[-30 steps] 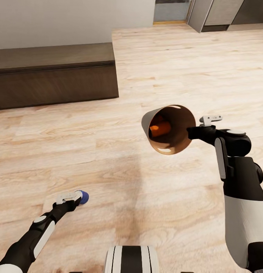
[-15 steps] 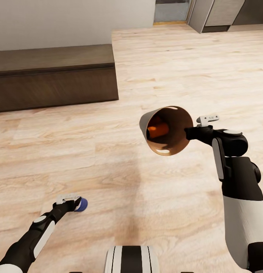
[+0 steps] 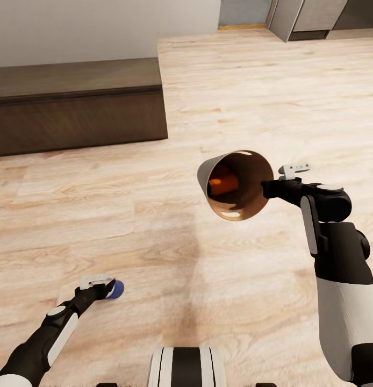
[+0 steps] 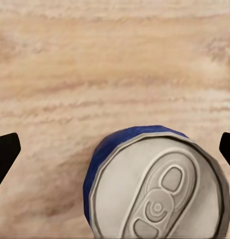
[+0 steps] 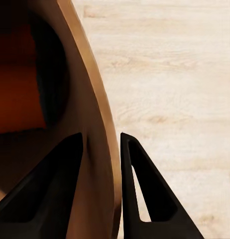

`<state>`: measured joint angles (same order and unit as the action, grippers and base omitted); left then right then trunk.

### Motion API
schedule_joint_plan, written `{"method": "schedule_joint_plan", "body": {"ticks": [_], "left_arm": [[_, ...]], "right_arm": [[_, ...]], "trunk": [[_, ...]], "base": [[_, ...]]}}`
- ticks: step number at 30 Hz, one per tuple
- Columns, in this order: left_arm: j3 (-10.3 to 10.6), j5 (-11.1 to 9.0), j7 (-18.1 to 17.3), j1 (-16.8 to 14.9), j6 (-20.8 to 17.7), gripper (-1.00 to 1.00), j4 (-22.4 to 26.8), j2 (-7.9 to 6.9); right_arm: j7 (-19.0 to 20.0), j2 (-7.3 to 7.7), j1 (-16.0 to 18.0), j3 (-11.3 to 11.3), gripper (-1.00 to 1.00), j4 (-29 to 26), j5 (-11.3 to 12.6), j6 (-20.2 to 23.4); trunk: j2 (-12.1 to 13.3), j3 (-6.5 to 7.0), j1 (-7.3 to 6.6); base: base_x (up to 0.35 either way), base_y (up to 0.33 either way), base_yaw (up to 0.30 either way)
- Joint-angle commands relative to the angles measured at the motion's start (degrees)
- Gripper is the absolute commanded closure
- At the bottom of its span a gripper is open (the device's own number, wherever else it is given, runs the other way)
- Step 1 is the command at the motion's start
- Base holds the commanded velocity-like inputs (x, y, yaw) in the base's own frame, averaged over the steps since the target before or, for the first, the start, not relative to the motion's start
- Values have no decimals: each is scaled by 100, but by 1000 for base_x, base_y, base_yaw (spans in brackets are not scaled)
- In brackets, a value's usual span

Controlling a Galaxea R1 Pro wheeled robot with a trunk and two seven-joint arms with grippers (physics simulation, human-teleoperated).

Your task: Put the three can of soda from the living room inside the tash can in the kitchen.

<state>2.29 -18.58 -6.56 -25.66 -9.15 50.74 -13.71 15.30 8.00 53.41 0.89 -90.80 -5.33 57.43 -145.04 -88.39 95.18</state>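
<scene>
My right gripper (image 3: 266, 188) is shut on the rim of the tash can (image 3: 203, 177), a tapered bin held tilted above the floor with its coppery inside facing me. A bright orange can of soda (image 3: 221, 183) lies inside; I cannot tell whether it is one or two. In the right wrist view the gripper (image 5: 102, 144) has one finger on each side of the bin wall (image 5: 95, 99), with the orange can (image 5: 20, 94) deep inside. Low on the left, my left gripper (image 3: 108, 289) is open over the dark blue can (image 3: 117, 289), whose grey top (image 4: 155, 189) faces the left wrist camera.
A long dark low cabinet (image 3: 73, 102) stands against the white wall at the back left. Light wooden floor (image 3: 154, 226) stretches ahead toward grey kitchen units (image 3: 310, 16) at the far top right. My own base (image 3: 186, 368) is at the bottom edge.
The whole view has shifted slightly, so the camera moved. The bin drifted a little left and the blue can by the left gripper sank slightly in the picture. The right gripper's hold is unchanged.
</scene>
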Motion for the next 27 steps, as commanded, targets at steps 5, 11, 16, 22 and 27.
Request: {"method": "schedule_joint_plan", "body": {"ticks": [5,11,16,22,27], "left_arm": [[-1,3,1,0,0,-100,-2,0],[-1,4,-1,0,0,-100,-2,0],[2,4,3,0,0,-100,-3,0],[0,4,5,0,0,-100,-3,0],[2,4,6,0,0,-100,-3,0]], "right_arm": [[-1,0,1,-3,100,-8,75,5],[-1,0,-16,-3,100,-8,75,-1],[-1,0,-22,5,100,-8,70,-3],[-1,0,-23,0,100,-8,67,-4],[-1,0,-27,-8,100,-8,67,-4]], "trunk": [[-7,-111,11],[-15,-244,27],[-18,-288,32],[-18,-288,32],[-18,-288,32]], "base": [[0,0,0],[0,0,0],[0,0,0],[0,0,0],[0,0,0]]}}
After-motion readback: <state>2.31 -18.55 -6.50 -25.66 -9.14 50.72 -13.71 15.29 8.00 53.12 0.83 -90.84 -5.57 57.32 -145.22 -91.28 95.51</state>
